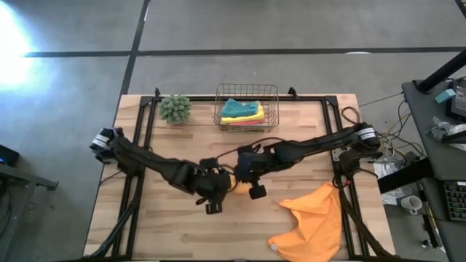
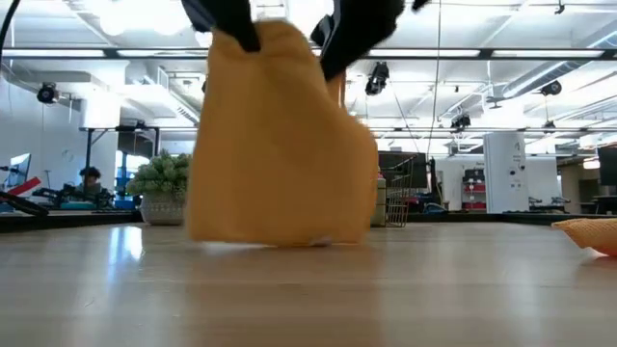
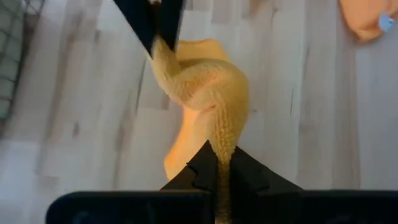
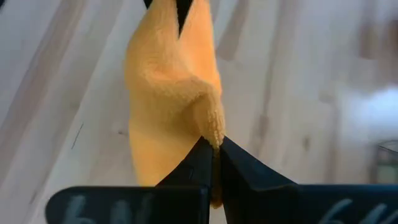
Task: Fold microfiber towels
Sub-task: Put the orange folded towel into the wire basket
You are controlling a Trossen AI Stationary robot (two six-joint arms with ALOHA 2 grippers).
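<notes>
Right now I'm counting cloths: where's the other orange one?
In the high view the loose orange towel lies crumpled at the table's front right corner, beside the right arm's base.

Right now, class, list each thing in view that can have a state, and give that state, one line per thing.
Held orange towel: lifted, hanging between both grippers, lower edge at the table.
Left gripper: shut on one towel corner.
Right gripper: shut on another corner.
Second orange towel: crumpled, unfolded, on the table's right side.
Wire basket: upright, holding folded towels.
Folded towels: stacked flat in the basket.
Plant ball: upright beside the basket.
</notes>
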